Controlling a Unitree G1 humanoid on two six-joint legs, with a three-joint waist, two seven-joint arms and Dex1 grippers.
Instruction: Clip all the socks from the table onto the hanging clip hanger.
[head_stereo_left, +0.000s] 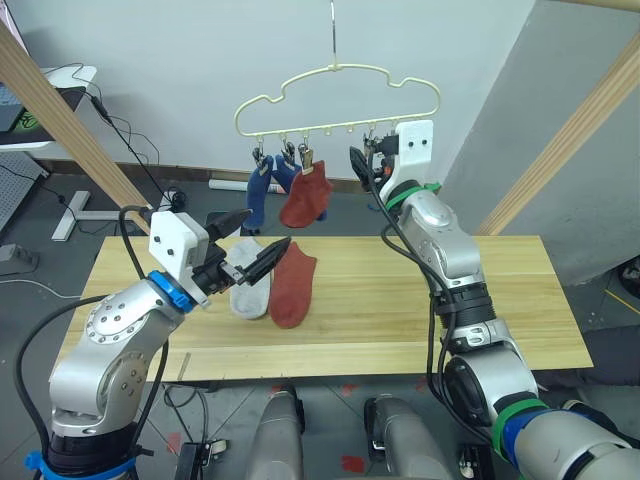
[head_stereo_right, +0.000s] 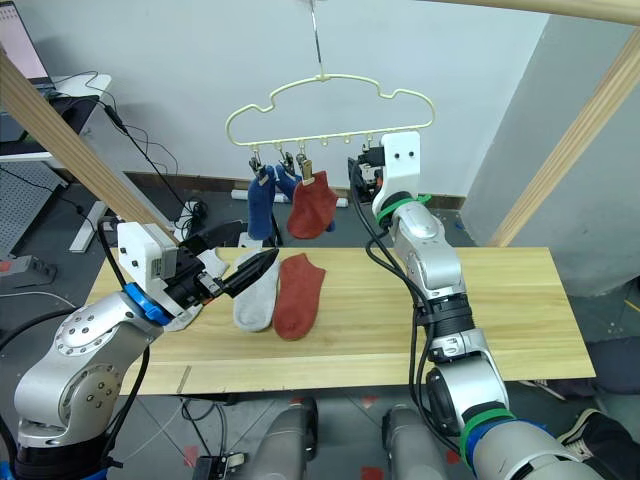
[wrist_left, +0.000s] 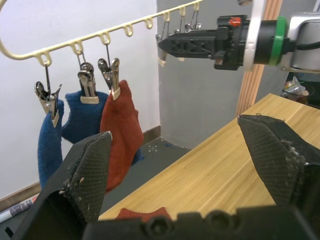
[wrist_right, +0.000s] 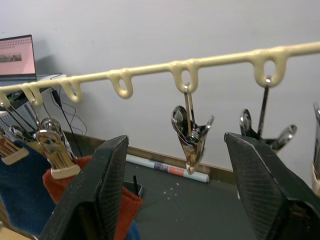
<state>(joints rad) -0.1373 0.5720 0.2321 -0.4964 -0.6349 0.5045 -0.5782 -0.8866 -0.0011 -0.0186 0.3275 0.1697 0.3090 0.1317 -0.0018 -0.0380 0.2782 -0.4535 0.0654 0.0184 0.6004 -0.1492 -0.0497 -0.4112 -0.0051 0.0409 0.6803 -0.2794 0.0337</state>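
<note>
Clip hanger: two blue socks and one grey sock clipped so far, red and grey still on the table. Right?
Not quite. The third clipped sock on the clip hanger is rust red, not grey; the left eye view shows it beside the two blue socks. A red sock and a grey sock do lie on the table.

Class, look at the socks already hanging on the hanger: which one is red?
The sock on the third clip from the hanger's left end, nearest the right gripper. The two socks beside it are blue.
</note>
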